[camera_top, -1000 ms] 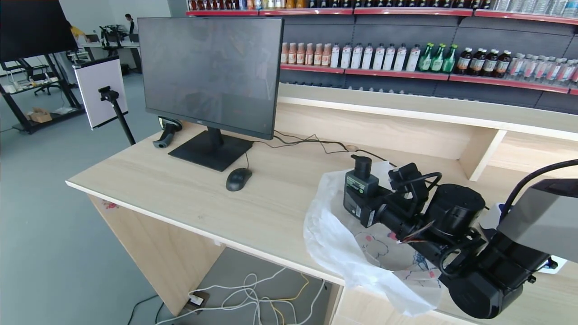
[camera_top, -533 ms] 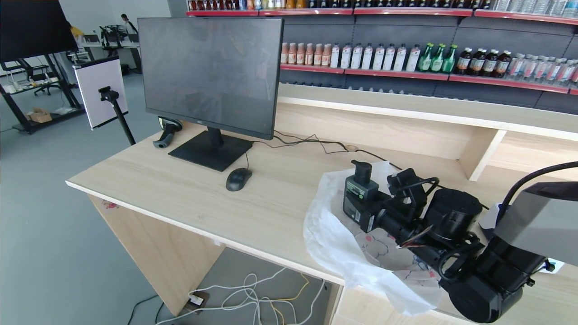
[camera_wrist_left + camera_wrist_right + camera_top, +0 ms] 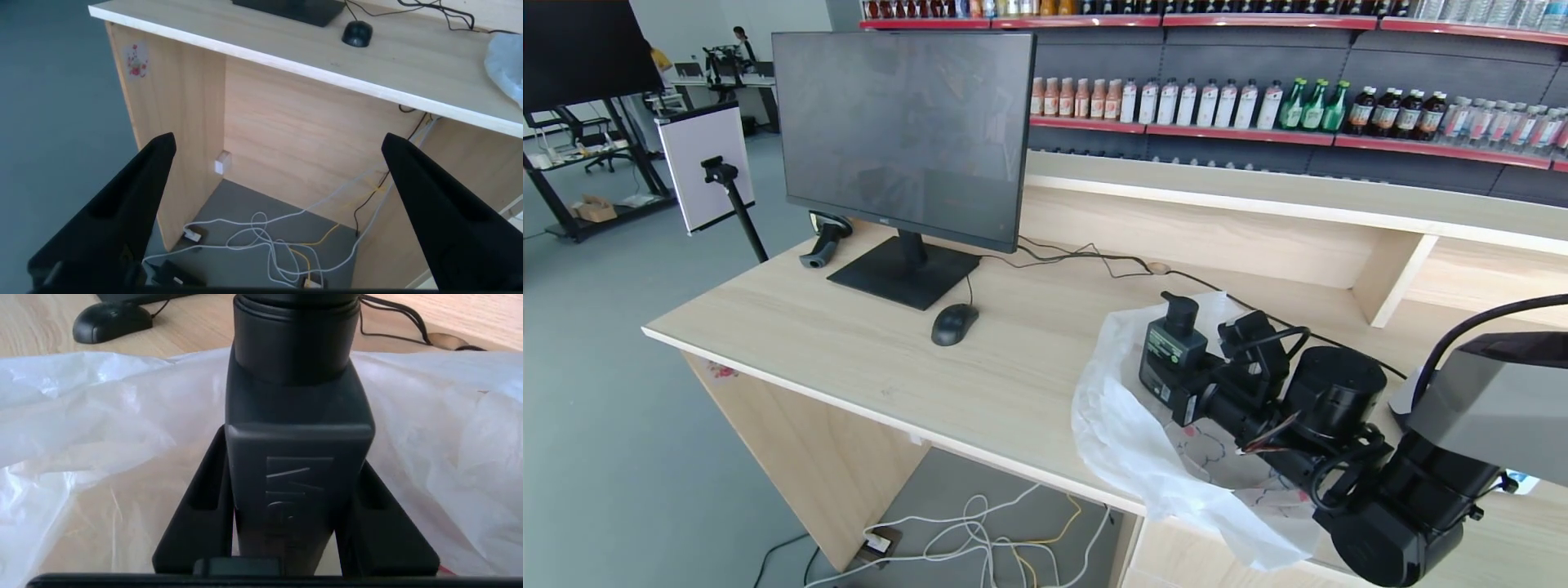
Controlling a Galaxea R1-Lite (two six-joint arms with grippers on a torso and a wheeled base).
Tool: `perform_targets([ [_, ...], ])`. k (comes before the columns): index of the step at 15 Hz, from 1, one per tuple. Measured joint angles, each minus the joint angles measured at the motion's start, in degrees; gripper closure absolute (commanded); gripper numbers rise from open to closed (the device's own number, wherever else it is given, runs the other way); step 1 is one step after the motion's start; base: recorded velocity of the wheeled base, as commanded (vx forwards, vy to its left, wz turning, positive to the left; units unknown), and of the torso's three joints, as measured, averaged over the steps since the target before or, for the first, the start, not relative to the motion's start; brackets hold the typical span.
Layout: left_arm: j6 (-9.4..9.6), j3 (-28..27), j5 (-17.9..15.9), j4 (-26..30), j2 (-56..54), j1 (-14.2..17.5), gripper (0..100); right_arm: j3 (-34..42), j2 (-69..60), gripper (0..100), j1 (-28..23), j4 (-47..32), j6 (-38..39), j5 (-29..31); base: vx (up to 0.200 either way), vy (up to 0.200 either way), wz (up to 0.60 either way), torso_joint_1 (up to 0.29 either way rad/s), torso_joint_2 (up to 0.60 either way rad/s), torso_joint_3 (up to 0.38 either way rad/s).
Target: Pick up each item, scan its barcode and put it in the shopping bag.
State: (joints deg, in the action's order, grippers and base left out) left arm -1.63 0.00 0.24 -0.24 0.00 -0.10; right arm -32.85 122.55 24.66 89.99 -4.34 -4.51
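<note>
Black bottle is clamped in right end effector over shopping bag.

- The bottle carries label print too small to read in the head view, and there it and the wrist hide most of the fingers of the right gripper.
- In the right wrist view, the bottle's cap is cut off by the picture's edge, and its base is hidden behind the gripper's body.
- The right arm covers the bag on its right side, so its contents cannot be told.
- The scanner is partly hidden behind the monitor.
- Both fingers of the left gripper are cut off at their bases.
- The desk is cut off on the right.
</note>
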Motion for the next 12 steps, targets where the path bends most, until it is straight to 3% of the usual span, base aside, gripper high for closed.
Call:
perform_targets([
  [3,0.0,0.0,-0.02,0.0,0.0,0.0,0,0.28,0.16,100,0.11,-0.05,0.07,-0.02,0.0,0.0,0.0,0.0,0.0,0.0],
  [4,0.0,0.0,0.0,0.02,0.02,0.0,0,0.33,0.21,0,0.11,-0.05,0.13,-0.02,0.0,0.0,0.0,0.0,0.0,0.0],
  [12,0.0,0.0,0.0,0.0,0.0,0.0,0,0.88,-0.54,0,0.0,-0.11,0.13,-0.05,0.0,0.0,0.0,0.0,0.0,0.0],
])
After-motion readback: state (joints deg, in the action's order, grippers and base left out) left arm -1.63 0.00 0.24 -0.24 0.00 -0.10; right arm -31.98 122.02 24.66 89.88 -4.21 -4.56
